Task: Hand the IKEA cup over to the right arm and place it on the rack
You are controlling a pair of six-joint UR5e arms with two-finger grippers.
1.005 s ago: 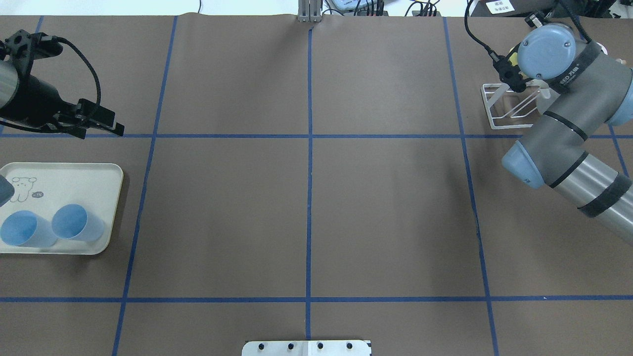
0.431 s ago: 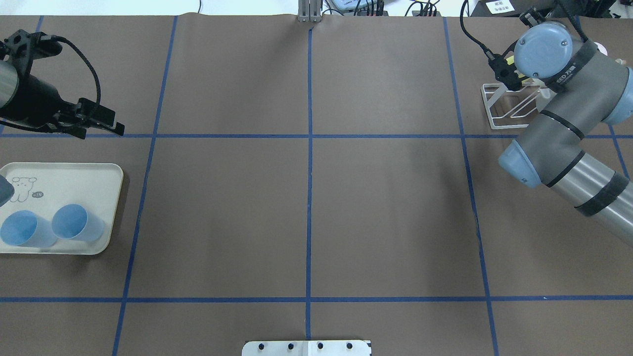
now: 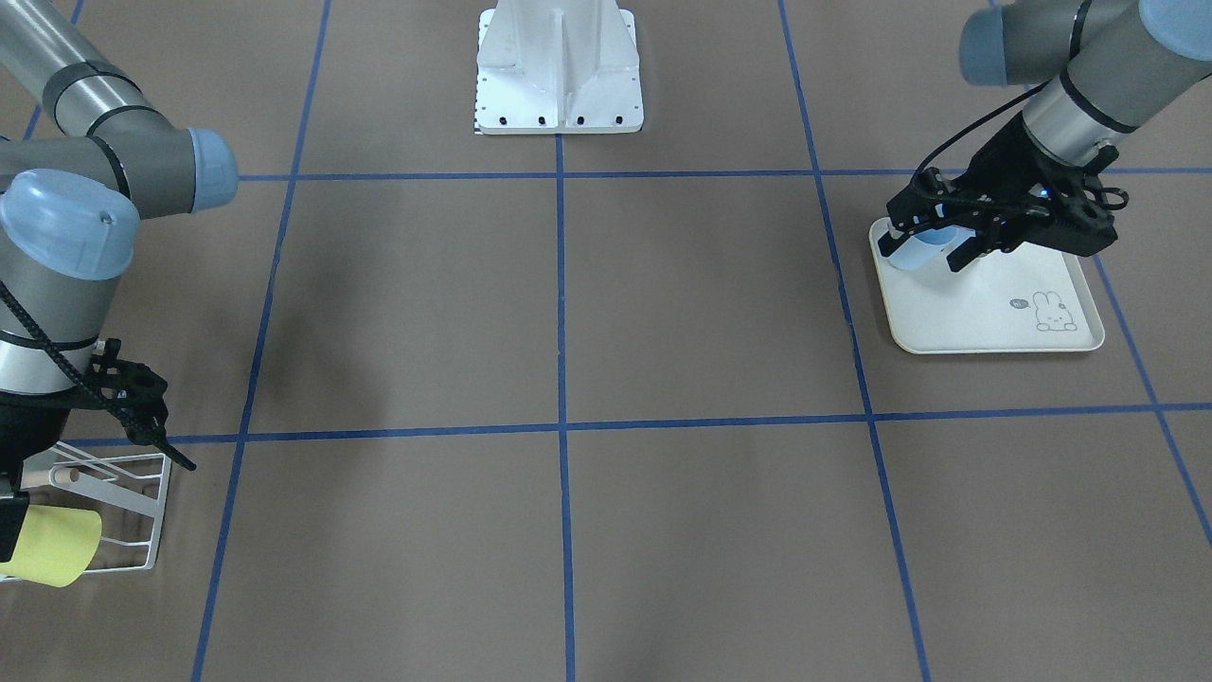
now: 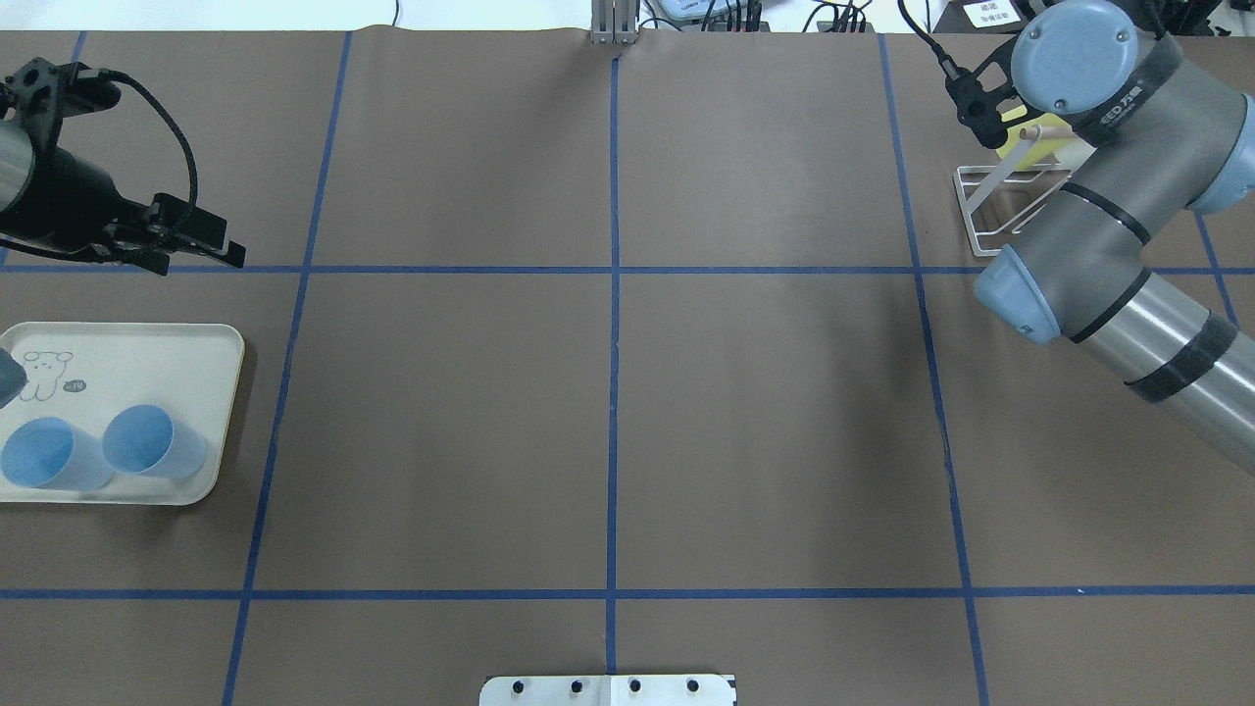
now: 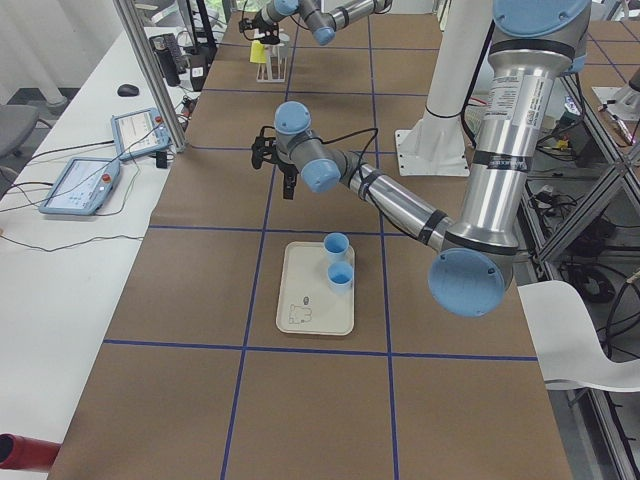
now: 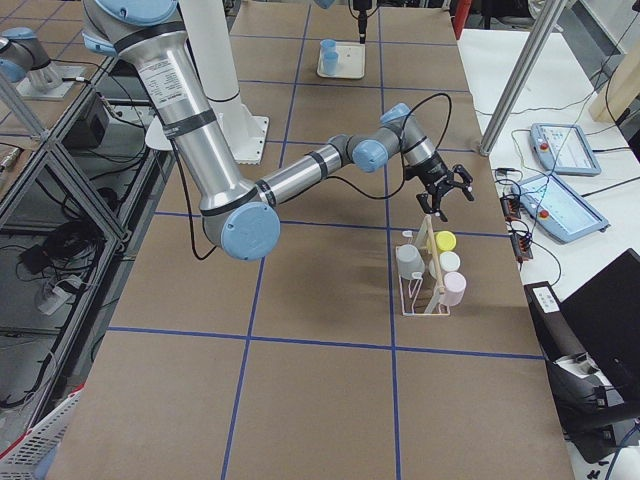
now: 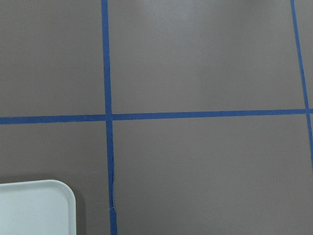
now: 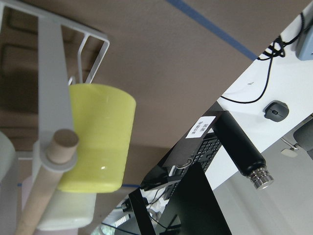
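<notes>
Two blue IKEA cups (image 4: 147, 441) (image 4: 44, 453) stand in the cream rabbit-print tray (image 4: 196, 343) at the left. My left gripper (image 3: 928, 248) hovers open and empty above the table, just past the tray's far edge. At the far right stands the white wire rack (image 4: 976, 211) with its wooden dowel (image 8: 46, 191). A yellow cup (image 8: 98, 137) lies on it on its side. My right gripper (image 3: 151, 426) hangs just above the rack, open, holding nothing. The right arm's wrist (image 4: 1074, 49) partly hides it from overhead.
In the exterior right view the rack also holds a grey cup (image 6: 408, 262), a white cup (image 6: 450, 263) and a pink cup (image 6: 453, 288). Blue tape lines grid the brown table. The robot's white base (image 3: 559, 66) stands at the near middle edge.
The right arm's wrist has drawn away from the rack toward the table's far edge, uncovering the yellow cup and dowel. The left arm has stayed put.
</notes>
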